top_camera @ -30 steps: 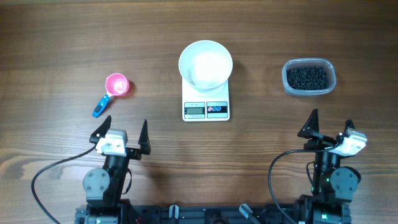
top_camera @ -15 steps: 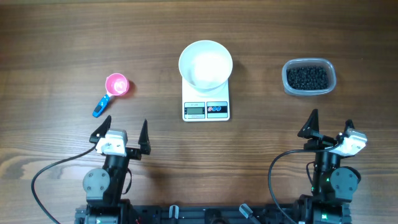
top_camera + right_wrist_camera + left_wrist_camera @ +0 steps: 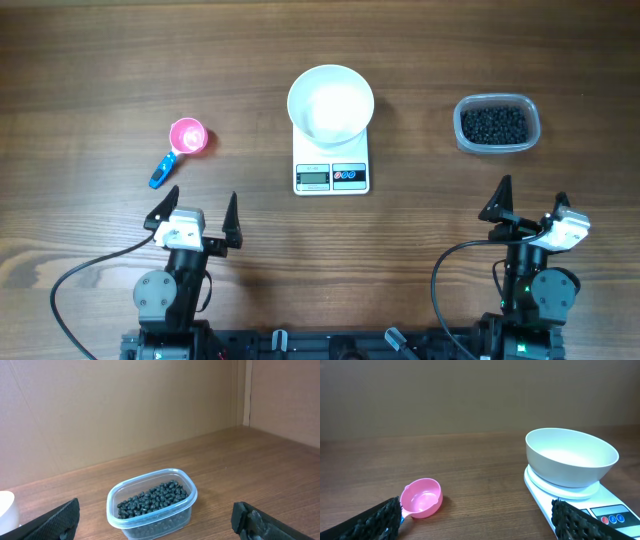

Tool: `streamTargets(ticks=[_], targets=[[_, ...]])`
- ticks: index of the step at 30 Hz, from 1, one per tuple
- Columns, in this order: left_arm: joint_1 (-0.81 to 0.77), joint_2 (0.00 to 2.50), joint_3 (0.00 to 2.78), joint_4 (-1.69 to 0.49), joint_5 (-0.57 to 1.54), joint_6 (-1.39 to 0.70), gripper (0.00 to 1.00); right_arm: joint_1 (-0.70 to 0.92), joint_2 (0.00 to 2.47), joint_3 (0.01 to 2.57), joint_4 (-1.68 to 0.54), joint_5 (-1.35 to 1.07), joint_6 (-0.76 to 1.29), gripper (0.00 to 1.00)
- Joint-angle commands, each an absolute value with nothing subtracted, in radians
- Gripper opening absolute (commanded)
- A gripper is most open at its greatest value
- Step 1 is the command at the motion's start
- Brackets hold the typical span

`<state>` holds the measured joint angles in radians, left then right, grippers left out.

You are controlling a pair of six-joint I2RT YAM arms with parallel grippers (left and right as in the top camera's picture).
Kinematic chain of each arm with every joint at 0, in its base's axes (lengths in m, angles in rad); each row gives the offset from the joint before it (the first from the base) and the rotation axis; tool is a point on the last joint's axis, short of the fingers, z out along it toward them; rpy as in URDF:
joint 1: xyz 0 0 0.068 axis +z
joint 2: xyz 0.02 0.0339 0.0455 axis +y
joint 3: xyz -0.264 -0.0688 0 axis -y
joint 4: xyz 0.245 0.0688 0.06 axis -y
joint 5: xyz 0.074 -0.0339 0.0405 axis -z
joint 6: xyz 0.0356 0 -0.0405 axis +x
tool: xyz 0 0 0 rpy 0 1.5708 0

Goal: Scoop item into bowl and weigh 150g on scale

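Table top (image 3: 90, 60): brown wood grain, fills the whole overhead frame, grain running left-right, knot swirl at lower left. Wrist views: flat tan wall (image 3: 470, 395) takes the upper half and meets the table at a straight edge. Right wrist view, upper right: vertical seam (image 3: 245, 395) where two wall panels join at a corner. Light even, diffuse, soft shadows.

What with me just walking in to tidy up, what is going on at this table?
Nothing is being handled at this moment. The left gripper and right gripper are both open and empty, apart from everything else. The bowl sits empty on the scale in the middle. A pink scoop lies on the left gripper's side, and a tub of black beans stands on the right gripper's side. No scooping has begun.
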<state>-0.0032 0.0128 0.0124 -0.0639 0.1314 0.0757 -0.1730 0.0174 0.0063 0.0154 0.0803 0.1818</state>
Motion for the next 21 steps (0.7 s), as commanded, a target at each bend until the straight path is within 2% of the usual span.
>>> streamTargets(ticks=[1,21], targets=[[0.005,0.003,0.006,-0.065,0.137,0.066,1.00,-0.168,0.007,0.005,0.017,0.097,0.191,1.00],[0.005,0.003,0.006,-0.065,0.137,0.066,1.00,-0.168,0.007,0.005,0.017,0.097,0.191,1.00]])
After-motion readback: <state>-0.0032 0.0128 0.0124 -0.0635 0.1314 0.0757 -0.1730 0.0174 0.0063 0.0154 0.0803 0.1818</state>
